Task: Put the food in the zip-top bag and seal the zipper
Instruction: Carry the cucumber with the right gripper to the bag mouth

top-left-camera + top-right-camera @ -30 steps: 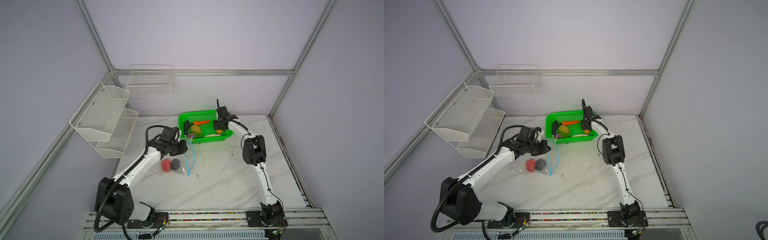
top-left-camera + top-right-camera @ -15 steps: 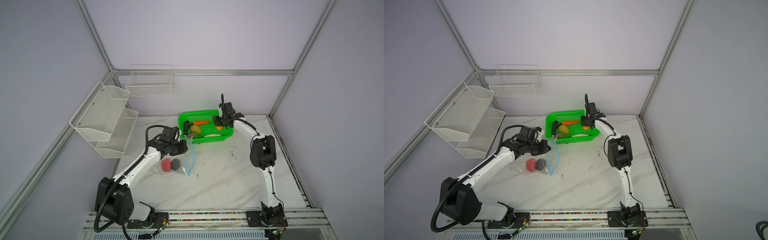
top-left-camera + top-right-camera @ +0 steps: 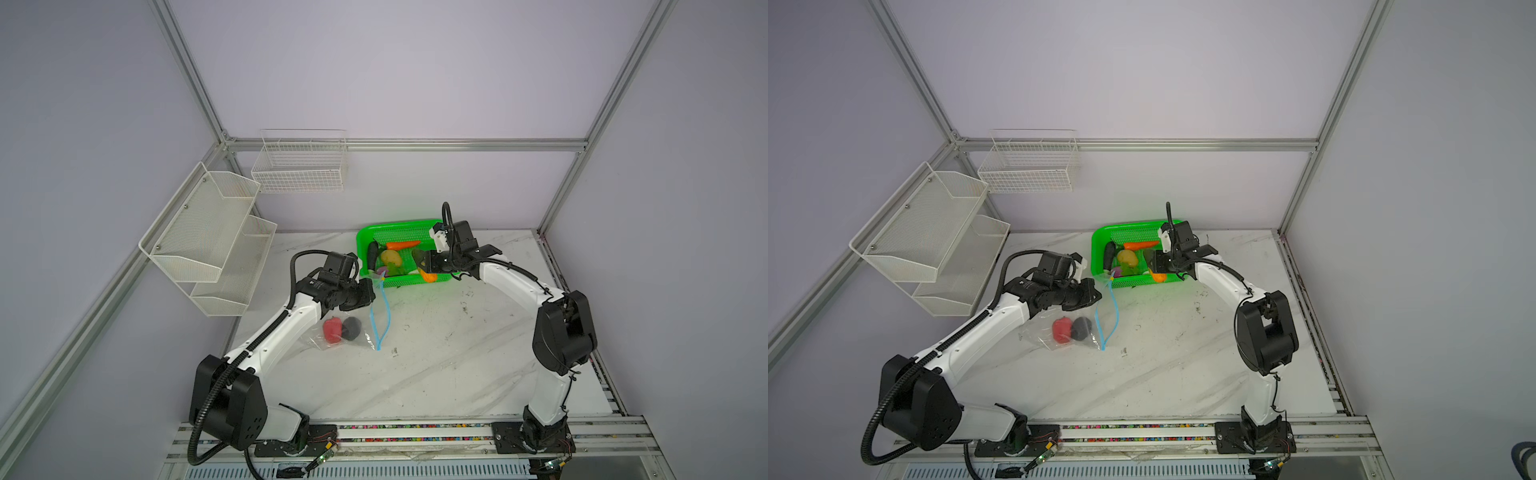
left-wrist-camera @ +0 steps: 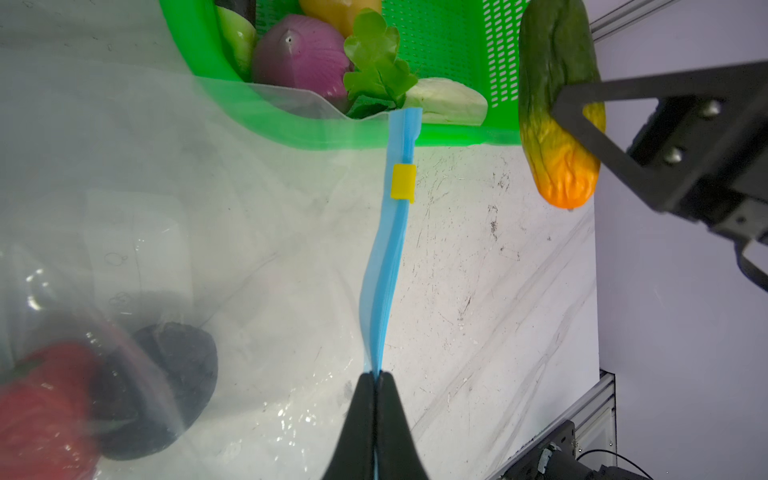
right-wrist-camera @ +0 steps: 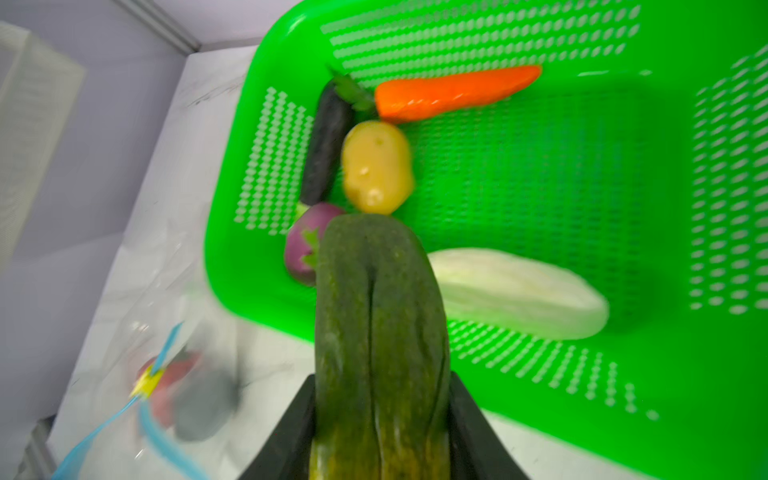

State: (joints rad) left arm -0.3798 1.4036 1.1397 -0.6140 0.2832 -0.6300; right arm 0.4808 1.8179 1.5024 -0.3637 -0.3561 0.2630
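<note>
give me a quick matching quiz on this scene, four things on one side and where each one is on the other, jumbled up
Things:
1. red pepper
2. carrot
3. green-and-orange gourd
4. blue zipper strip

Places:
a. pinched by the left hand
b. lying in the green basket
c. inside the clear bag
d. held by the right hand

Pairs: 1-c, 2-b, 3-d, 4-a

2 top views high, downward; wrist views close, sharing zip-top bag (image 4: 174, 199) (image 5: 166, 291).
</note>
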